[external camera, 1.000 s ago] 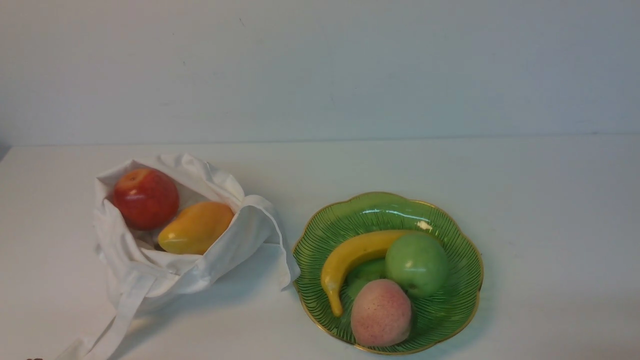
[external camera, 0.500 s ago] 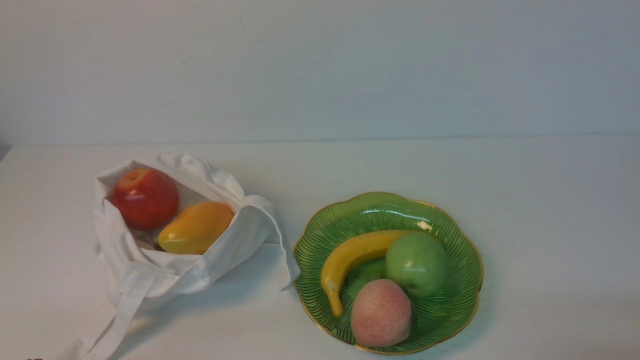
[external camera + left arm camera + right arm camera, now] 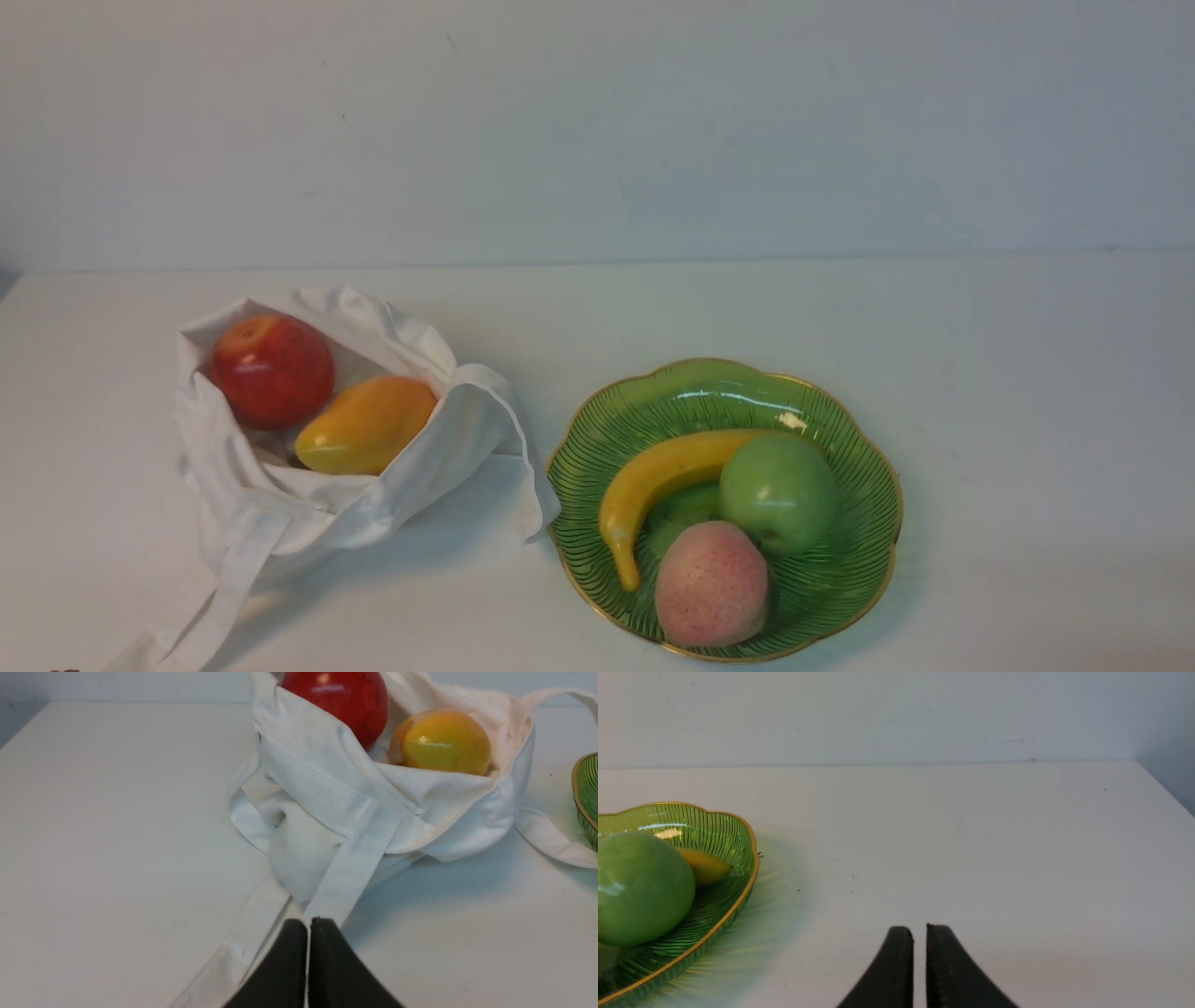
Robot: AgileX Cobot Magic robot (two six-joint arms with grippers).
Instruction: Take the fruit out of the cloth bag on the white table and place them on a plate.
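Observation:
On the white table (image 3: 1027, 373), the cloth bag (image 3: 280, 509) lies open at the left. A red apple (image 3: 273, 371) and an orange-yellow mango (image 3: 366, 425) rest inside it. To its right stands the green plate (image 3: 845, 597), holding a yellow banana (image 3: 653, 481). Neither gripper appears in the front view. In the left wrist view, my left gripper (image 3: 308, 924) is shut just short of the bag (image 3: 327, 802), above its strap (image 3: 345, 877), with nothing between the jaws. My right gripper (image 3: 920, 927) is shut over bare table, to the right of the plate (image 3: 724, 826).
A green apple (image 3: 777, 495) and a pink peach (image 3: 711, 583) share the plate with the banana. One bag strap (image 3: 523, 467) loops toward the plate's left rim; another trails to the front table edge. A pale wall stands behind the table.

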